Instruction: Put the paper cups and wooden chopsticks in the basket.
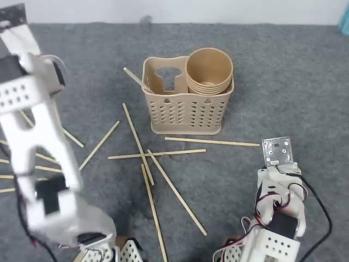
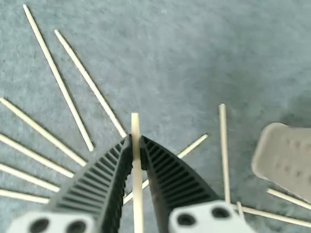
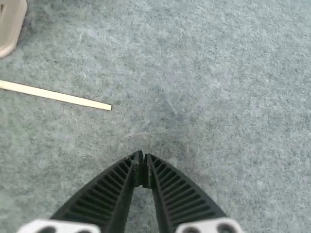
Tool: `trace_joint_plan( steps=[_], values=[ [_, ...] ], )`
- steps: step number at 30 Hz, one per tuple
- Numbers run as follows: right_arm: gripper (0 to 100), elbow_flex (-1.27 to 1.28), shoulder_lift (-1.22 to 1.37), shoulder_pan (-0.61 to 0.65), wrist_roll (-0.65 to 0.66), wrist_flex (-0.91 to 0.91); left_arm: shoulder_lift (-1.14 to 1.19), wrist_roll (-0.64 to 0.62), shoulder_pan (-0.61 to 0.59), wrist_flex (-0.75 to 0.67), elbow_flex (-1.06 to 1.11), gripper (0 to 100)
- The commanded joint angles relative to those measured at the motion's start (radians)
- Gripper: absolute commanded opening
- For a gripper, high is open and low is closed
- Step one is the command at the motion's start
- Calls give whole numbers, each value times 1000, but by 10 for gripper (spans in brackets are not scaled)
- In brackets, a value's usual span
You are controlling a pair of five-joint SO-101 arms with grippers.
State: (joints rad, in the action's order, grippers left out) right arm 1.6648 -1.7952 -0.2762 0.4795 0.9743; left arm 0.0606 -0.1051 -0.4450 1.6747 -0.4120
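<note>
Left hand (image 2: 135,141) pinches slim wooden chopstick (image 2: 134,124).

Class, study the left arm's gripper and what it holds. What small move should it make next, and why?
Probably swing toward the basket. The left gripper is shut on a chopstick above the carpet, away from the basket. The paper cups already sit in one compartment, and the compartment beside them looks to have room.

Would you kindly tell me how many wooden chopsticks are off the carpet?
2: one chopstick leaning inside the basket, left side; another chopstick clamped in the left claw. The cups may hide more.
</note>
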Motion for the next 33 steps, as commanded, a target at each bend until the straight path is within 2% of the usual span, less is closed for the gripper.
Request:
trace_joint_plan(
  steps=[1, 4, 8, 11, 17, 23, 28, 33],
  values=[
    [8, 18, 2, 2, 11, 5, -310, -5, 31, -132, 211, 10],
    [8, 18, 2, 2, 11, 7, -488, -9, 51, -233, 360, 10],
    [8, 18, 2, 2, 11, 7, -684, -9, 104, -293, 483, 11],
    [8, 18, 2, 2, 11, 7, -802, -11, 144, -350, 521, 11],
    [8, 18, 2, 2, 11, 7, -987, -11, 224, -580, 541, 11],
    [8, 18, 2, 2, 11, 7, -1048, -12, 440, -796, 542, 11],
    [8, 18, 2, 2, 11, 7, -1046, -12, 582, -1042, 542, 11],
    [8, 18, 2, 4, 11, 7, -1010, -12, 703, -1117, 542, 11]
  ],
)
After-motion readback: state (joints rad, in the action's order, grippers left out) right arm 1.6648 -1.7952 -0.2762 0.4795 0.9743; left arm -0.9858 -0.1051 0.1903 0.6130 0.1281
